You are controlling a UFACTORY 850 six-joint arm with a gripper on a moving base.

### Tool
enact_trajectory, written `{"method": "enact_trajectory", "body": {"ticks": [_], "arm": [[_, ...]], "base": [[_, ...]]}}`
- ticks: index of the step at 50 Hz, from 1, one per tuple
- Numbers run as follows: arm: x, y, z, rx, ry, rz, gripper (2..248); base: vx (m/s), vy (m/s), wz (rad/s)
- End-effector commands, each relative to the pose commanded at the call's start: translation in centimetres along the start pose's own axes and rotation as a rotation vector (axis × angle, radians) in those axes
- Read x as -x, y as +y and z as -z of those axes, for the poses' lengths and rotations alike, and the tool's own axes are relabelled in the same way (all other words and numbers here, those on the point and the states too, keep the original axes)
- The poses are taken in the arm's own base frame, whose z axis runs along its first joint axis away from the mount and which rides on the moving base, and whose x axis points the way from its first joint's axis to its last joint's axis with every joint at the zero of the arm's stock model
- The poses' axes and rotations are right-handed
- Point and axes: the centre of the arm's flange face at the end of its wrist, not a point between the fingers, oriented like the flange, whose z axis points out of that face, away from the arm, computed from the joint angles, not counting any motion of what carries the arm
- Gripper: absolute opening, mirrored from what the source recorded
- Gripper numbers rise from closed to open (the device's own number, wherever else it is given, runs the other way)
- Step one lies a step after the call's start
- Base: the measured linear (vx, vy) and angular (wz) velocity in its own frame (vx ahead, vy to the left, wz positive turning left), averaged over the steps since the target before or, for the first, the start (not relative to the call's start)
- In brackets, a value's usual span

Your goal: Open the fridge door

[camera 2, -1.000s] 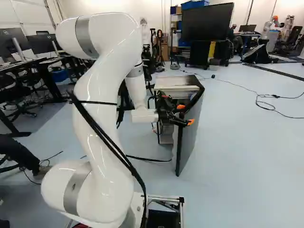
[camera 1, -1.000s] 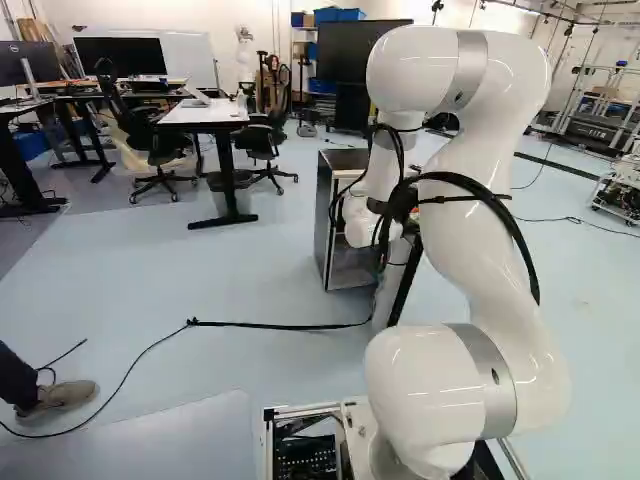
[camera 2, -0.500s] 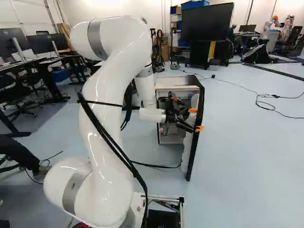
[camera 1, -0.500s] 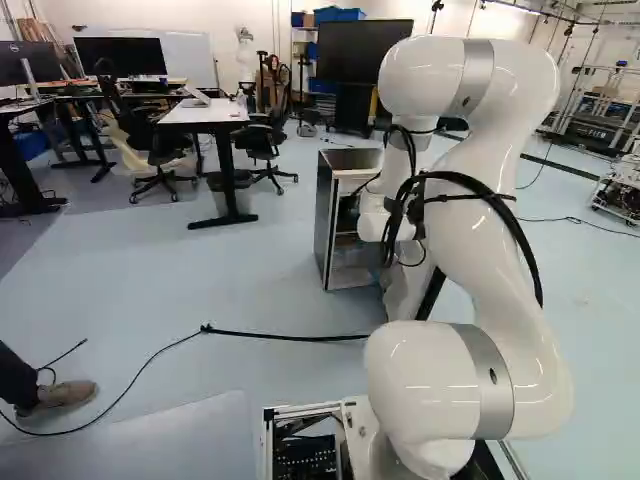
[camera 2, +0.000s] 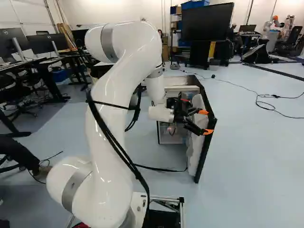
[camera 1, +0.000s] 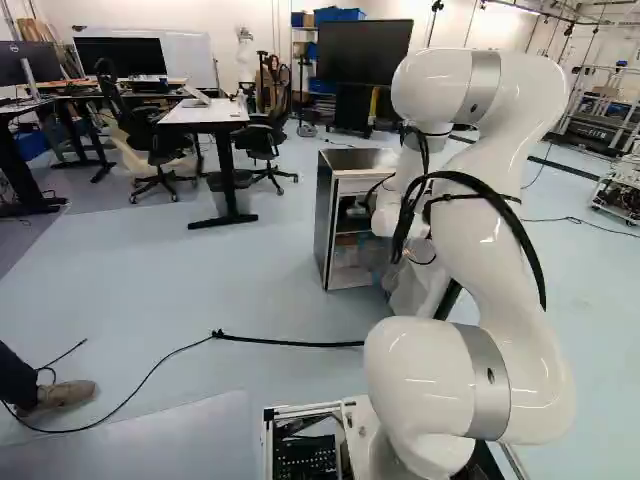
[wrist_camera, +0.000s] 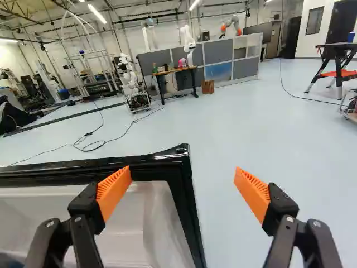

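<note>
Fridge door (camera 2: 205,147) open, white inner lining (wrist_camera: 160,220), glossy black rim (wrist_camera: 173,167)

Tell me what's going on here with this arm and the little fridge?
A white robot arm is at work on the door of a small fridge. The door stands well open, with its white inner lining in view. The gripper is open and not holding the door: one finger is over the lining side, the other out past the door's edge, above bare floor. It looks like pushing from inside rather than pulling, though contact can't be confirmed.
</note>
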Motion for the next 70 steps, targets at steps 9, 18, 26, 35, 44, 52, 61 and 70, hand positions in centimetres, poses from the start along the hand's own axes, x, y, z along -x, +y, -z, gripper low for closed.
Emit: {"method": "enact_trajectory", "body": {"ticks": [9, 18, 26, 35, 44, 52, 61, 70], "arm": [[-0.2, -0.4, -1.9, 0.029, 0.011, -0.02, 247], [-0.3, -0.8, -3.8, 0.057, 0.022, -0.041, 247], [-0.5, -1.1, -5.6, 0.081, 0.032, -0.06, 247], [-0.6, -1.4, -7.5, 0.108, 0.044, -0.081, 247], [-0.8, -1.7, -9.5, 0.132, 0.057, -0.103, 247], [-1.0, -2.0, -11.3, 0.154, 0.068, -0.122, 247], [-1.1, -2.2, -13.2, 0.176, 0.082, -0.144, 247], [-1.3, -2.5, -15.2, 0.197, 0.096, -0.166, 247]], "base": [[0.0, 0.0, 0.0], [0.0, 0.0, 0.0], [0.0, 0.0, 0.0], [0.0, 0.0, 0.0], [0.0, 0.0, 0.0], [0.0, 0.0, 0.0], [0.0, 0.0, 0.0], [0.0, 0.0, 0.0]]}}
